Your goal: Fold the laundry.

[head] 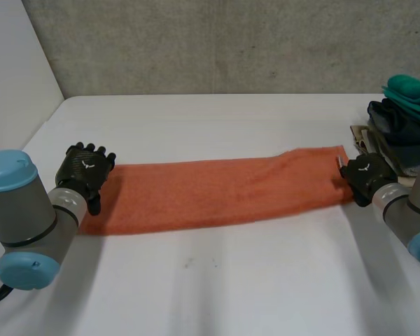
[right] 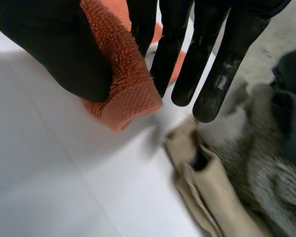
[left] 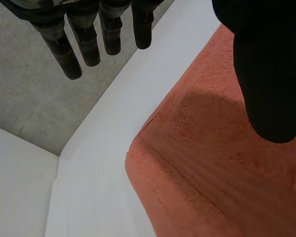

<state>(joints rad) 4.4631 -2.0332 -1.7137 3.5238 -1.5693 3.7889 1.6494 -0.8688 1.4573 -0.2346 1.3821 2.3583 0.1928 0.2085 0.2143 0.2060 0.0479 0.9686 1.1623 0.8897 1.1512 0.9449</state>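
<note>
At the left end of the table (head: 217,287), the left hand (head: 84,168) hovers open over the short edge of the orange towel (head: 224,189). In its wrist view the fingers (left: 86,44) are straight and spread. The thumb (left: 269,74) stands apart from them above the cloth, so nothing is pinched there. The towel lies flat in a long band across the middle of the table, already narrowed lengthwise by the look of the doubled edge under that palm.

At the towel's right end the right hand (head: 367,175) has the corner clamped, with the terry pressed between its thumb (right: 54,49) and its fingers.

The step in hand is probably an end-to-end fold. To do it well, the left hand should close on its own corner before either end lifts. The lifted end should then travel low and square so that the long edges stay matched. The right arm should also keep clear of the pile (head: 406,119) just beside it.

There is one towel and there are two hands. The single pile seems to hold four pieces, though their overlap makes that uncertain: a green one (head: 409,91), a dark one (head: 399,129), a beige one (right: 207,187) and a grey one (right: 266,182).
</note>
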